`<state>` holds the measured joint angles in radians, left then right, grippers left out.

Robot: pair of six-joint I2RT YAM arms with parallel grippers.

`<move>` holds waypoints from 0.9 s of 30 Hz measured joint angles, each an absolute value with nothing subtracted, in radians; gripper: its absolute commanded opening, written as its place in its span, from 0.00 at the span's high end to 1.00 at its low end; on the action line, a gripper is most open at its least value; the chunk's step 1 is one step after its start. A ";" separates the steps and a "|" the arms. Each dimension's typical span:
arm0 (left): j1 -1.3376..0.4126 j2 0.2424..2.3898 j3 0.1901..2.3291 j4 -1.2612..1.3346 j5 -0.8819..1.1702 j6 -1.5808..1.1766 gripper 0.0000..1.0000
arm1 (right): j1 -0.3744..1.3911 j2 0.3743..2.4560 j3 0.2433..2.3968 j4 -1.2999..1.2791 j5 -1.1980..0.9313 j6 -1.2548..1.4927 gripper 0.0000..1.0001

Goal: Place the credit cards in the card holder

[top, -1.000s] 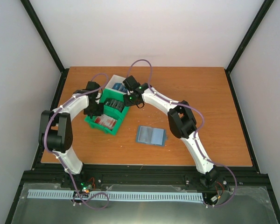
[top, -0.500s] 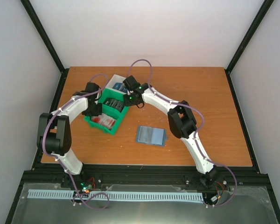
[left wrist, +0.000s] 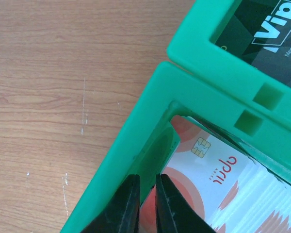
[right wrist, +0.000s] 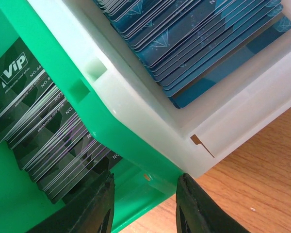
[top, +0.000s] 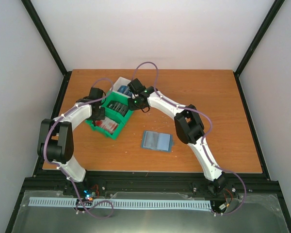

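The credit cards lie in stacks inside bins. A red and white stack (left wrist: pixel 218 179) fills the near cell of the green bin (left wrist: pixel 131 131), and dark cards (right wrist: pixel 34 111) fill its far cell. Blue cards (right wrist: pixel 203 34) sit in the white bin (right wrist: pixel 160 116). My left gripper (left wrist: pixel 146 184) points down at the red stack's corner beside the bin wall, jaws a sliver apart. Whether they pinch a card does not show. My right gripper (right wrist: pixel 144 182) is open and straddles the green bin's end wall. The card holder (top: pixel 156 141) lies open on the table, to the right of the bins and apart from both grippers.
The green bin (top: pixel 117 134) and the white bin (top: pixel 120 85) stand joined at the table's middle left, with both arms bent over them. Bare wood (top: pixel 208 97) stretches right of the card holder. Black frame posts edge the table.
My left gripper has narrowed from partly open to nearly closed and has shifted slightly at the green bin's near cell. The right arm has not moved.
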<state>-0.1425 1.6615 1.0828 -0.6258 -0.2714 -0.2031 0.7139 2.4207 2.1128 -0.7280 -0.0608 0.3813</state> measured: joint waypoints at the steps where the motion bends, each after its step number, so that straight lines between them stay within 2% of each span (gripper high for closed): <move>1: -0.143 1.660 1.077 -0.617 -0.278 -0.203 0.87 | 0.714 2.421 2.113 -0.728 -0.063 0.382 0.65; 15: -0.153 1.644 0.998 -0.481 -0.445 -0.195 0.91 | 0.702 2.424 2.092 -0.779 -0.060 0.385 0.65; 20: -0.147 1.626 0.955 -0.460 -0.525 -0.189 0.89 | 0.693 2.440 2.073 -0.820 -0.051 0.385 0.64; 27: -0.146 1.618 0.935 -0.445 -0.547 -0.177 0.81 | 0.690 2.440 2.073 -0.821 -0.059 0.382 0.64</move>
